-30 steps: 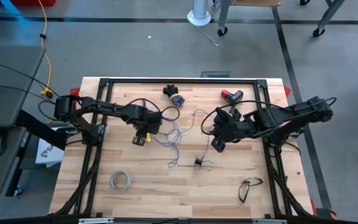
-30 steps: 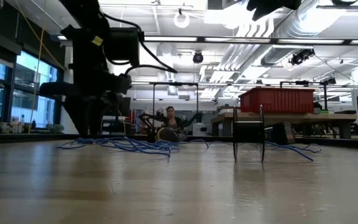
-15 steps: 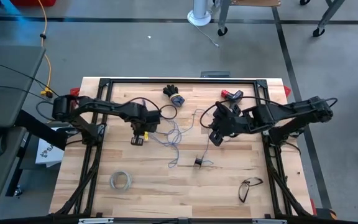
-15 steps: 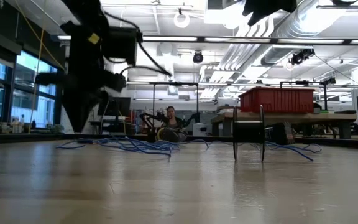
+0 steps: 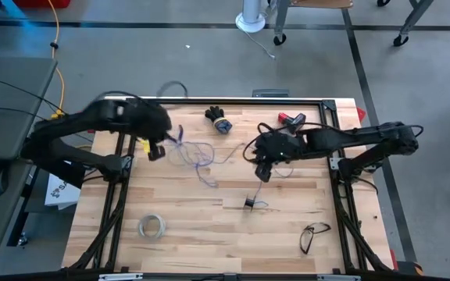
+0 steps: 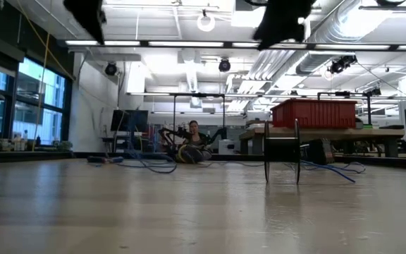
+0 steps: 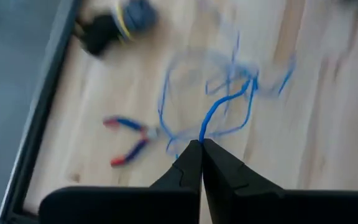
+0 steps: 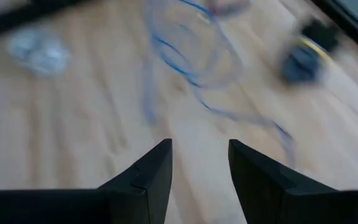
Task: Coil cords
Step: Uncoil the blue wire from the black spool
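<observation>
The cord is a thin blue wire (image 5: pixel 198 160) lying in loose loops across the middle of the table. It runs on to a small dark spool (image 5: pixel 250 203) that stands on its rims (image 6: pixel 282 152). My left gripper (image 5: pixel 161 148) is raised over the table's left part and shut on the wire (image 7: pixel 216 109). My right gripper (image 5: pixel 262 170) hovers open above the table between the loops and the spool. Nothing is between its fingers (image 8: pixel 199 152), and the loops (image 8: pixel 191 56) lie ahead of it. My left gripper pinches one strand of the wire (image 7: pixel 205 132) between its two shut fingertips, coming at it from above on a slant. The wire hangs from the tips in slack loops. Its farther loops lie on the table (image 5: pixel 209 181).
Red-and-blue-handled pliers (image 7: pixel 129 134) lie near the loops. A dark object (image 5: pixel 219 117) and a red-and-black one (image 5: pixel 291 119) lie by the far edge. A whitish tape ring (image 5: pixel 152 226) sits near left, and glasses (image 5: pixel 312 236) near right.
My left gripper has shut on the wire and risen fast, swinging toward the table's left and far edge. The loops have been drawn up and to the left with it, while the spool has stayed in place. My right gripper has moved toward the table's left and stayed open.
</observation>
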Robot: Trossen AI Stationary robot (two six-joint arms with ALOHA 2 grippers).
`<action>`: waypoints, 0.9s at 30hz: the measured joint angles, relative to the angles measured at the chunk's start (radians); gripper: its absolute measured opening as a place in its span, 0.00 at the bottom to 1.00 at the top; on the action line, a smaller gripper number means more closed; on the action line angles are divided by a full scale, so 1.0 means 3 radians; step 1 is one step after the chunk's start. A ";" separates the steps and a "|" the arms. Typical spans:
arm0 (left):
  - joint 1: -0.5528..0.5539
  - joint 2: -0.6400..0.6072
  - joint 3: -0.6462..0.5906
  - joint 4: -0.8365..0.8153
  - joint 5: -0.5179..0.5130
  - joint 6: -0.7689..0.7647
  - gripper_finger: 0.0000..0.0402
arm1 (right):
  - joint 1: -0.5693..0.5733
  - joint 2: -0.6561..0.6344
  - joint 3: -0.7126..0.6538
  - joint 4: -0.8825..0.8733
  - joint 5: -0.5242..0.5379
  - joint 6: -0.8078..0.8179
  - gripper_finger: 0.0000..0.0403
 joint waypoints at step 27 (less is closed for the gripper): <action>-0.0027 0.0094 0.0742 0.0660 0.0165 -0.0326 0.00 | -0.0324 0.1785 -0.0577 0.2986 -0.0344 -0.0895 0.37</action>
